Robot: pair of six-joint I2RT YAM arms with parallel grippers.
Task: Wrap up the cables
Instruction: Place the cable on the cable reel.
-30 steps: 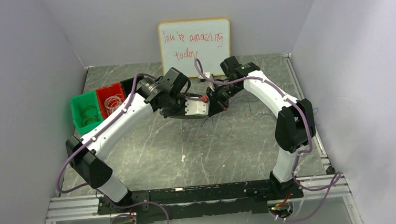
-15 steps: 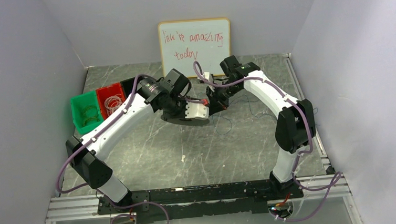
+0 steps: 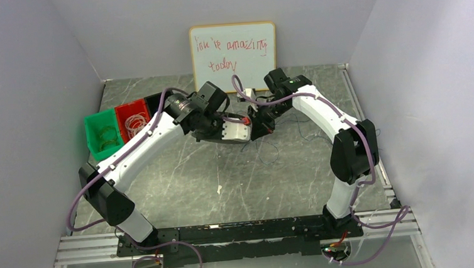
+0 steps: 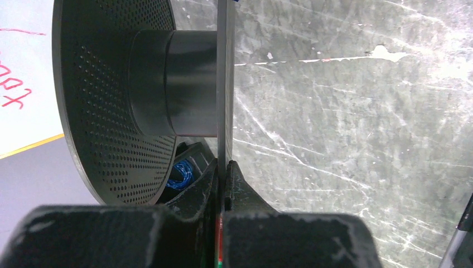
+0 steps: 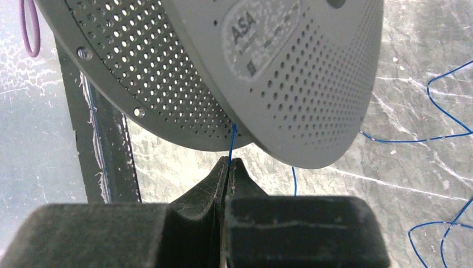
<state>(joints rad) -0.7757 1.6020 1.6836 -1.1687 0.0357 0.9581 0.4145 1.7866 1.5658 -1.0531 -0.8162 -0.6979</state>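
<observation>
My left gripper (image 4: pixel 225 167) is shut on the thin edge of one flange (image 4: pixel 225 84) of a black perforated spool (image 4: pixel 111 111), which it holds above the table near the middle (image 3: pixel 217 137). A thin blue cable (image 5: pixel 232 142) runs up from my right gripper (image 5: pixel 229 162) into the gap between the spool's flanges (image 5: pixel 290 72). The right gripper is shut on that cable, just below the spool. Loose loops of the cable (image 5: pixel 440 120) lie on the table to the right (image 3: pixel 272 149). A few blue turns (image 4: pixel 181 173) show behind the spool in the left wrist view.
A green bin (image 3: pixel 102 136) and a red bin (image 3: pixel 134 119) stand at the table's left edge. A whiteboard (image 3: pixel 233 48) leans on the back wall. Grey walls close in both sides. The two wrists (image 3: pixel 246 126) are almost touching.
The left wrist tipped the spool slightly down and then back up. The right gripper stayed pinched on the cable beside the spool, shifting only a little.
</observation>
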